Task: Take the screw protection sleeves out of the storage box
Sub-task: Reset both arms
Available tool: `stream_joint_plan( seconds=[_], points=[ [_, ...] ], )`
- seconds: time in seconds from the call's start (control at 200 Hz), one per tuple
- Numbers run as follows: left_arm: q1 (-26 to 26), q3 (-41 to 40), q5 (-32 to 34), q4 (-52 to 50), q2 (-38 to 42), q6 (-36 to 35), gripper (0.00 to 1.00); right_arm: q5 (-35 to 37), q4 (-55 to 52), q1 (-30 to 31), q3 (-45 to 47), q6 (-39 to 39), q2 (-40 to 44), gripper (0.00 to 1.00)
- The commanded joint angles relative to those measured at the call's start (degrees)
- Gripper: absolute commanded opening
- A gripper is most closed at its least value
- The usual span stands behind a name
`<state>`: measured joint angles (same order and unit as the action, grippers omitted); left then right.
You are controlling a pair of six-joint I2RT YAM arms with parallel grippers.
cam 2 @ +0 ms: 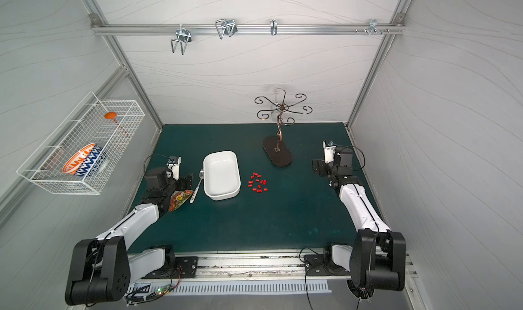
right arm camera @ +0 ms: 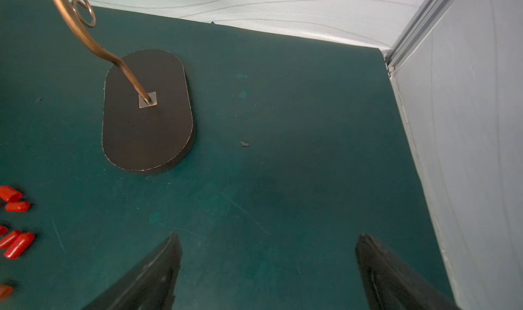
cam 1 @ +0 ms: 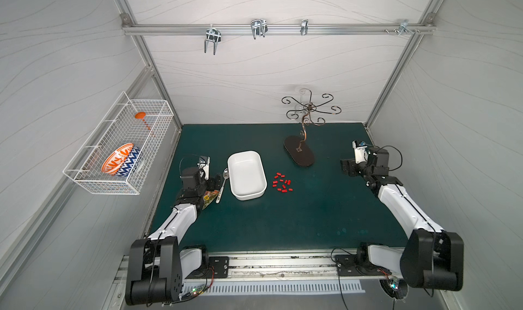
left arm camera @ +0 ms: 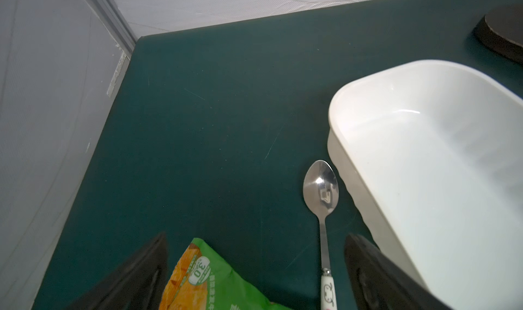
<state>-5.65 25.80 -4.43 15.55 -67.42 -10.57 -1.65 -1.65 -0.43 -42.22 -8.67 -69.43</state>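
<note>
You've got L gripper wide open, empty, spoon beneath; R gripper wide open too, nothing held. Screw protection sleeves lie outside storage box.

On my left wrist camera, the storage box runs off the frame's right edge; the spoon handle and snack packet are cut at the bottom; on my right wrist camera, several screw protection sleeves are clipped at the left edge; the stand loses its top at upper left.
</note>
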Motion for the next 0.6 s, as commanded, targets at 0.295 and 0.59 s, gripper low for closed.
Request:
stream_joint_plan(
  seconds=[0.295,0.59],
  points=[
    [-0.8,-0.1,-3.4,17.7,-6.8,12.1,1.00,2.2,25.0,10.5,8.8,3.5,-11.2,0.99],
    [-0.8,-8.2,-5.6,38.2,-13.4,12.8,1.00,7.3,44.6,10.9,17.5,2.5,-15.7,0.99]
  ],
)
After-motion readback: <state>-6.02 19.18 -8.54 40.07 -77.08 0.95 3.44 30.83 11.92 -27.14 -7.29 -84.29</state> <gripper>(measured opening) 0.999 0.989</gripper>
